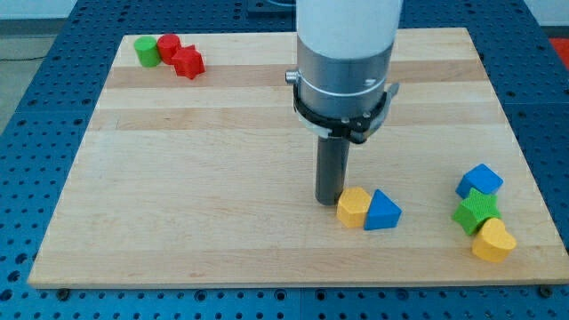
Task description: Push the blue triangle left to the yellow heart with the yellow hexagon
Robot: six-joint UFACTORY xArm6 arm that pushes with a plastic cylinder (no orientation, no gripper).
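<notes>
Our tip [330, 201] sits just left of the small yellow hexagon block [353, 207], which touches the blue triangle block [382, 212]. No jaws on this rig, just the rod. Yellow heart block [492, 240] lies lower right; push rightward & slightly down, w/ the hexagon centred behind the triangle.

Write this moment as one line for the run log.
my tip: touching yellow hexagon's left | blue triangle: against hexagon's right | yellow heart: apart, lower right

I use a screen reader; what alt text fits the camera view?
My tip touches the yellow hexagon, which presses the blue triangle on its right. A blue cube, green star and yellow heart sit far right; green and red blocks top left.
</notes>
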